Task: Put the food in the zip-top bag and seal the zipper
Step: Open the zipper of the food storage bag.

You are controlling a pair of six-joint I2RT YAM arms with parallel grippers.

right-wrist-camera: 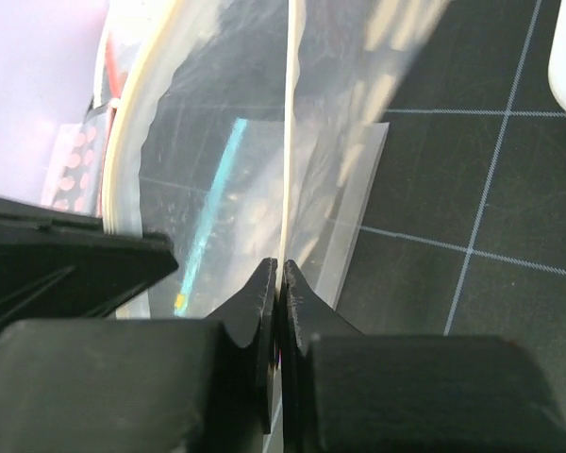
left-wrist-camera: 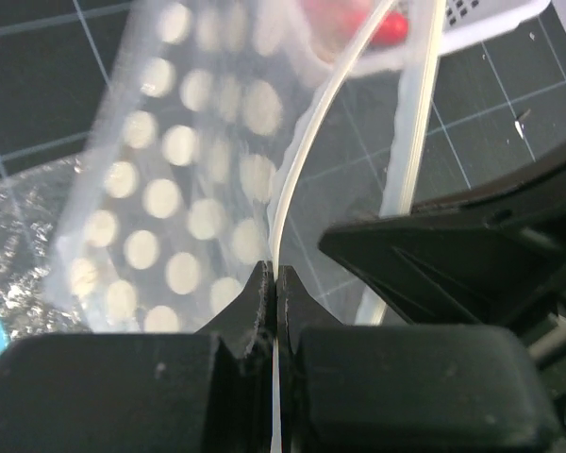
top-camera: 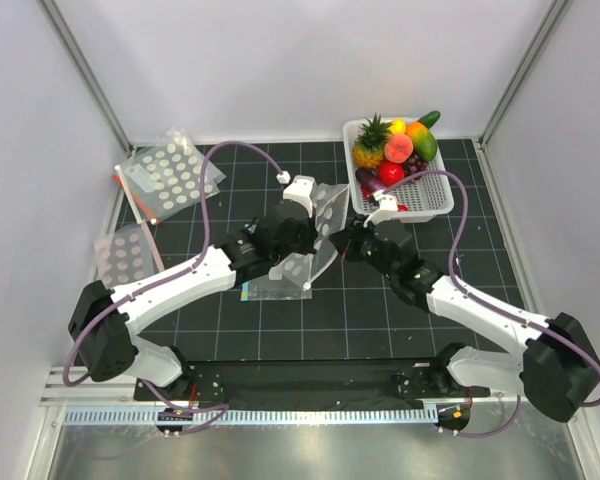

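Between the two grippers the zip-top bag [top-camera: 315, 245] is held up, its mouth parted. The left gripper [left-wrist-camera: 274, 283] is clamped hard on one lip of the zipper [left-wrist-camera: 305, 142], and the right gripper [right-wrist-camera: 280, 278] is clamped on the opposite lip.

Likely trouble: the thin strip could slip from either pinch if pulled wider. Letting go to fetch produce may collapse the mouth.

The food [top-camera: 392, 150] sits in the white basket [top-camera: 435, 205], just beyond the right gripper. The bag looks empty.

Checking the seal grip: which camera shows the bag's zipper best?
Left wrist view: the zipper rises close up as a pale strip from the shut left pincer. The right wrist view shows it edge-on, a thin line in the right pincer. In the top view the bag shows, the strip too small to tell.
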